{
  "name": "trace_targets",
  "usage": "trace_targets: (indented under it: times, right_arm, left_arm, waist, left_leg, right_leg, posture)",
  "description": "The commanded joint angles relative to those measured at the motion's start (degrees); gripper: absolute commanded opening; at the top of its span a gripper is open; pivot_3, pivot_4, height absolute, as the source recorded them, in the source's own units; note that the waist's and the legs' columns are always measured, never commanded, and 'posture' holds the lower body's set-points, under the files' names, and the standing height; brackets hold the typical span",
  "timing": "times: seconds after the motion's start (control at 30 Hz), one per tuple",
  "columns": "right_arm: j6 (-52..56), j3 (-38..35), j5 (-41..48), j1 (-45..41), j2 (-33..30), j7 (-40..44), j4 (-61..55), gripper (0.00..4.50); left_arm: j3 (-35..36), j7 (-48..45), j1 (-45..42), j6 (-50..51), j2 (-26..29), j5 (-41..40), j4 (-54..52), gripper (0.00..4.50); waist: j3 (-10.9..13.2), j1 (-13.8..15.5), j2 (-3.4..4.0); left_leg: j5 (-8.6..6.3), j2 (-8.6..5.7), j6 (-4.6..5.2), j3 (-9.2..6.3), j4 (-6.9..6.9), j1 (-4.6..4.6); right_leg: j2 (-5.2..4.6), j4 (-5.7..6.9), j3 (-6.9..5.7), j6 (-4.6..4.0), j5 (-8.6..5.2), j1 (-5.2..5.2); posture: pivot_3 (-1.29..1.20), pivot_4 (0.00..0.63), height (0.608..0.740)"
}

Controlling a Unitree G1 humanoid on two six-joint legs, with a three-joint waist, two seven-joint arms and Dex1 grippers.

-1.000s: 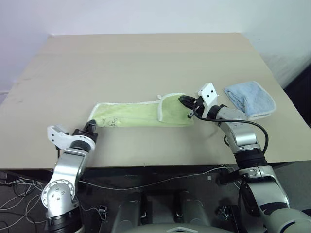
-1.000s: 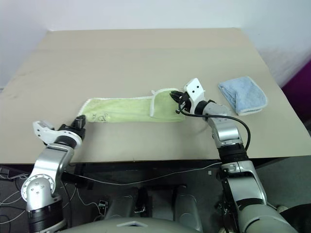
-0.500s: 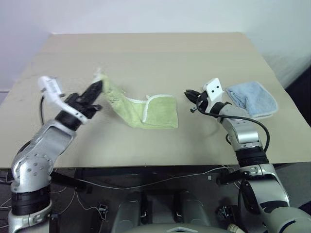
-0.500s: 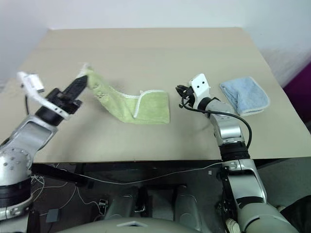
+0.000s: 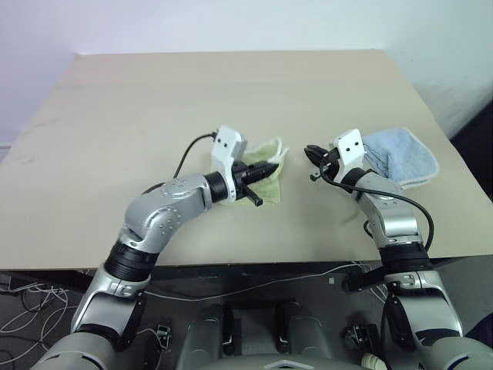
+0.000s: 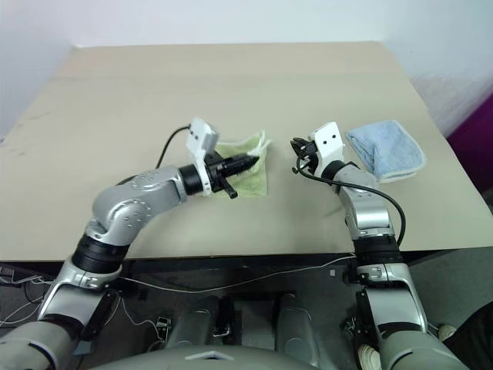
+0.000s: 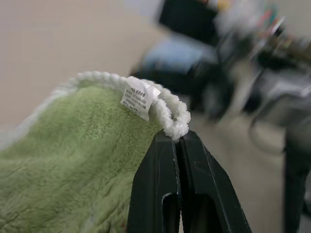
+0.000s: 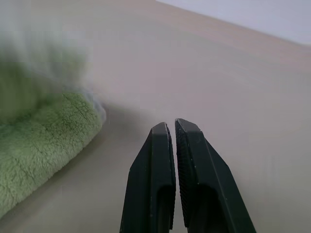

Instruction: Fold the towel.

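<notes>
Towel [image 5: 266, 166] edge pinched between the left gripper [image 5: 271, 167] fingers, carried over to fold it, while the right gripper [image 5: 311, 153], clenched empty, waits just beside.

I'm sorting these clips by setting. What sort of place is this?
Probably a lab or test room rather than a home: a bare tan table against a plain white wall, loose cables on the floor under it, and just a green towel and a light blue towel laid out.

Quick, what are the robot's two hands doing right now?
Left gripper: shut on the green towel, pinching its white edge.
Right gripper: shut, holding nothing.
</notes>
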Motion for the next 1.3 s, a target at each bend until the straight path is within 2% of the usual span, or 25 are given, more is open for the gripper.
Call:
trace_targets:
  times: [0.03,0.13,0.23,0.43,0.6,0.67,0.73,0.9,1.0,1.13,1.3]
  right_arm:
    - [0.35,-1.67,0.77,0.59,-0.76,-0.56,-3.70,0.23]
    - [0.82,-1.72,0.71,1.11,-0.60,-0.82,-4.58,0.23]
    - [1.30,-1.73,0.68,1.22,-0.69,-0.88,-5.10,0.23]
    - [1.79,-1.66,0.51,0.61,-1.06,-0.60,-5.02,0.23]
    - [2.74,-1.40,0.98,0.04,-0.93,-0.12,-6.62,0.23]
    - [3.16,-1.29,1.48,-0.08,-0.74,0.34,-7.57,0.23]
    - [3.65,-1.08,1.88,-0.38,-0.45,0.68,-8.48,0.00]
    - [8.50,1.27,4.72,-1.26,1.88,2.73,-13.34,0.00]
    - [11.64,3.28,5.38,-1.59,3.53,3.33,-14.89,0.00]
    - [12.93,7.79,3.57,-1.25,5.52,4.04,-12.59,0.00]
    - [12.42,12.12,-0.48,0.55,5.87,3.75,-5.80,0.00]
  left_arm:
    - [0.51,-2.67,-0.06,-0.17,-1.09,2.41,-1.26,0.02]
    - [2.69,-3.93,1.15,0.46,-3.14,1.76,-0.33,0.02]
    - [5.28,-4.64,2.04,1.49,-5.09,0.52,-0.40,0.65]
    - [11.28,-5.25,3.68,4.59,-7.97,-4.43,-3.55,2.69]
    - [15.07,-3.19,5.48,4.18,-5.01,-1.88,-5.92,4.40]
    - [16.95,-1.59,5.43,2.71,-3.77,0.27,-5.00,4.40]
    - [18.41,-0.50,5.27,1.47,-2.52,2.49,-3.72,4.08]
    - [16.56,-4.51,5.67,-2.70,0.26,7.56,-2.73,2.48]
    - [14.46,-7.07,5.24,-4.70,0.02,9.75,-1.89,1.52]
    - [8.41,-9.05,4.63,-9.13,-0.43,17.30,4.30,0.10]
    - [4.04,-11.34,5.39,-14.26,-1.00,23.98,11.01,0.04]
  waist:
    - [0.02,0.03,-0.01]
    - [0.02,0.15,-0.01]
    - [0.03,0.10,-0.02]
    - [0.04,0.12,-0.03]
    - [0.04,0.08,-0.03]
    - [0.04,0.08,-0.03]
    - [0.04,0.09,-0.03]
    - [0.04,0.12,-0.03]
    - [0.04,0.16,-0.03]
    - [0.04,0.18,-0.03]
    - [0.04,0.14,-0.04]
  left_leg:
    - [0.00,0.00,0.00,-0.01,0.00,0.00]
    - [0.00,0.00,0.00,-0.03,0.01,0.00]
    - [-0.01,0.00,0.01,-0.05,0.01,0.00]
    - [-0.01,0.00,0.01,-0.07,0.02,0.00]
    - [0.00,0.00,0.01,-0.07,0.02,0.00]
    - [0.00,0.00,0.01,-0.08,0.02,0.00]
    - [-0.01,0.00,0.02,-0.09,0.02,0.00]
    - [-0.01,-0.01,0.02,-0.09,0.02,0.00]
    - [-0.01,0.00,0.01,-0.09,0.02,0.00]
    - [-0.01,-0.01,0.01,-0.09,0.02,0.00]
    - [-0.01,-0.02,0.02,-0.08,0.02,-0.06]
  right_leg:
    - [0.00,0.00,0.00,0.00,0.00,0.00]
    - [-0.03,0.00,0.00,-0.01,0.00,0.00]
    - [-0.05,0.00,0.00,-0.01,0.00,0.01]
    - [-0.05,0.01,0.00,0.00,0.00,0.01]
    - [-0.04,0.04,0.00,0.00,0.00,0.01]
    - [-0.03,0.04,0.00,0.00,0.00,0.01]
    - [-0.03,0.04,0.00,-0.01,0.00,0.01]
    - [-0.04,0.04,-0.01,-0.01,0.00,0.01]
    - [-0.04,0.04,-0.01,-0.01,0.00,0.01]
    - [-0.06,0.04,-0.02,-0.02,0.01,0.01]
    - [-0.06,0.04,-0.03,-0.03,0.01,-0.04]
  posture:
    - [0.00,0.150,0.740]
    - [0.00,0.150,0.740]
    - [0.00,0.150,0.740]
    - [0.00,0.150,0.740]
    - [0.00,0.150,0.740]
    - [0.00,0.150,0.740]
    - [0.00,0.150,0.740]
    - [0.00,0.150,0.740]
    - [0.00,0.150,0.740]
    - [0.00,0.150,0.740]
    - [0.00,0.150,0.740]
